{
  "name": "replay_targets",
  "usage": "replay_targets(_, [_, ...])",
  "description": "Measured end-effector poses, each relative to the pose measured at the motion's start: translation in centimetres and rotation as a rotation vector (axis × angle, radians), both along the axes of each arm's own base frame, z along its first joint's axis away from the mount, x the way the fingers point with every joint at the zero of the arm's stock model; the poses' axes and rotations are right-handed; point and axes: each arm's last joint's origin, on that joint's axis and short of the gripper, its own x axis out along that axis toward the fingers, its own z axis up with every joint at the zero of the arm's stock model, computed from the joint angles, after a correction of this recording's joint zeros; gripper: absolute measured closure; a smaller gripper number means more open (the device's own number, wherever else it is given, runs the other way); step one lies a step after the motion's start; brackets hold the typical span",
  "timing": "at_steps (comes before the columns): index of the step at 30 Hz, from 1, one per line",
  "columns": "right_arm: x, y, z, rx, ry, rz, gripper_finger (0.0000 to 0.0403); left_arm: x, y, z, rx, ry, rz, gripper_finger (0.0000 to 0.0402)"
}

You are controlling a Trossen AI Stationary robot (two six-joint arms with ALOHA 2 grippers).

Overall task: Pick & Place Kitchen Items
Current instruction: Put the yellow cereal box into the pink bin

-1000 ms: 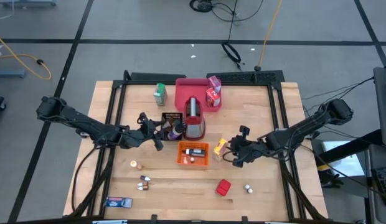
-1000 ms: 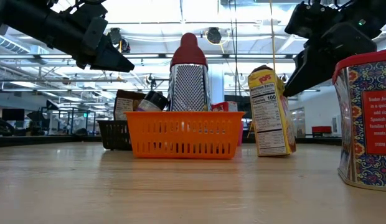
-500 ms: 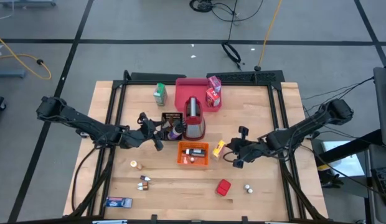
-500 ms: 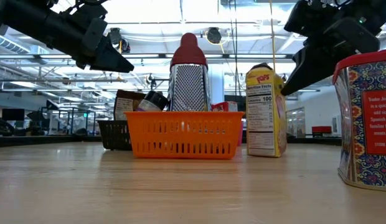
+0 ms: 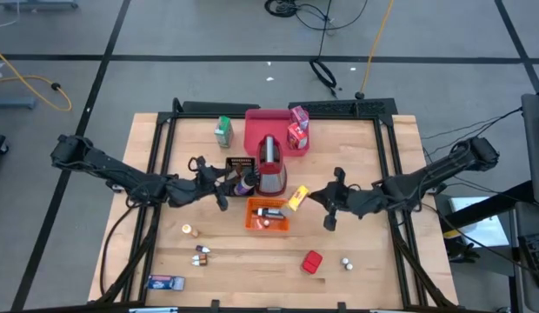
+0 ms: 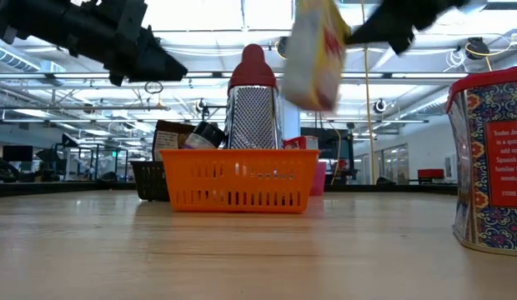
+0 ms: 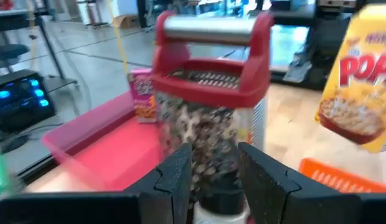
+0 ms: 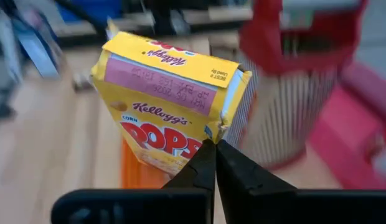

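Whereas half a second earlier the yellow Corn Pops box (image 5: 297, 197) had stood on the table beside the orange basket (image 5: 269, 225), it now hung in the air above the basket's right end, pinched at one edge by the right gripper (image 5: 311, 196). The left gripper (image 5: 219, 178) had stayed by the black basket (image 5: 238, 163), its fingers (image 7: 180, 171) spread, near the red-topped grater (image 5: 270, 167).

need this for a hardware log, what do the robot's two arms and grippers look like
Both arms are slim, jointed and black or dark grey all over, with bulkier rounded housings at the outer ends. The left gripper and the right gripper each end in two dark, matte, wedge-shaped fingers. No markings or labels are visible. Dark cables loop beside the table by each arm's base.
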Motion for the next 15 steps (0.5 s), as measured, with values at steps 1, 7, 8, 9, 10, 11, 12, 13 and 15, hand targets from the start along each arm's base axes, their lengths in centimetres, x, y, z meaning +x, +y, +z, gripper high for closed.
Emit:
replay_targets(1, [0.2, 0.1, 0.6, -0.012, -0.031, 0.013, 0.0403, 0.1, 0.0, 0.1, 0.001, -0.011, -0.016, 0.0270])
replay_targets(7, [0.9, -0.1, 4.0, -0.053, -0.171, -0.002, 0.0403, 0.3, -0.4, 1.3, -0.018, -0.117, -0.123, 0.0270])
replay_targets(8, [1.0, -0.2, 4.3, -0.059, -0.189, -0.010, 0.0403, 0.4, -0.4, 1.5, -0.021, -0.140, -0.139, 0.0270])
replay_targets(9, [1.1, -0.4, 4.6, -0.065, -0.203, -0.014, 0.0403, 0.4, -0.5, 1.8, -0.016, -0.161, -0.157, 0.0270])
replay_targets(10, [1.2, -0.5, 4.8, -0.069, -0.213, -0.018, 0.0403, 0.4, -0.5, 2.0, -0.005, -0.180, -0.174, 0.0270])
replay_targets(11, [1.3, -0.6, 5.1, -0.070, -0.224, -0.025, 0.0403, 0.4, -0.6, 2.3, 0.007, -0.203, -0.190, 0.0270])
replay_targets(12, [1.4, -0.8, 5.3, -0.065, -0.241, -0.033, 0.0403, 0.4, -0.6, 2.6, 0.023, -0.224, -0.206, 0.0270])
replay_targets(13, [1.4, -0.9, 5.4, -0.058, -0.259, -0.041, 0.0403, 0.4, -0.7, 2.9, 0.038, -0.247, -0.220, 0.0270])
replay_targets(15, [1.6, -1.3, 5.7, -0.051, -0.285, -0.057, 0.0403, 0.4, -0.7, 3.5, 0.070, -0.294, -0.241, 0.0270])
